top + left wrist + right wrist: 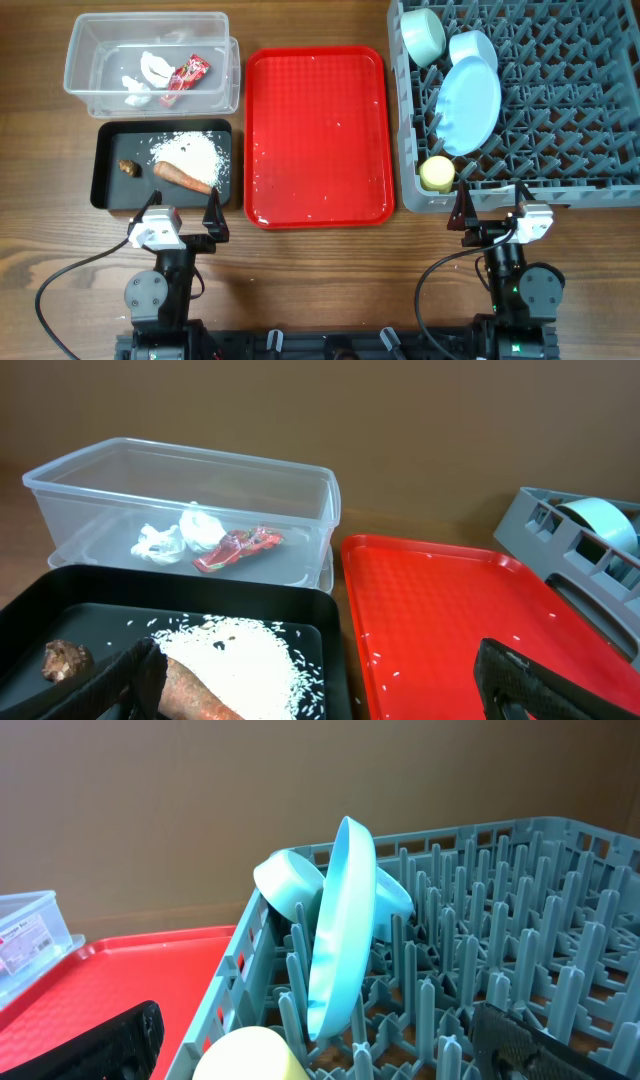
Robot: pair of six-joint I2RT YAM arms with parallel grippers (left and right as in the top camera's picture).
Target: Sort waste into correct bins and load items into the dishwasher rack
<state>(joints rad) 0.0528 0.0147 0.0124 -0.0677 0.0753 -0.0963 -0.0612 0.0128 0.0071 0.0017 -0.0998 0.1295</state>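
The clear tub (90,90) holds the red wrapper (188,73) and white paper scraps (150,72); they also show in the left wrist view (238,548). The black tray (105,180) holds rice (192,152), the carrot stick (182,177) and a brown morsel (127,167). The grey rack (560,120) holds the light-blue plate (470,105) on edge, the light-blue bowl (472,47), the pale-green bowl (423,36) and the yellow cup (437,173). The white spoon is out of view. My left gripper (184,212) is open and empty at the black tray's front edge. My right gripper (492,205) is open and empty at the rack's front edge.
The red serving tray (318,135) lies between the bins and the rack, with a few loose rice grains on it. Bare wooden table runs along the front, where both arm bases stand.
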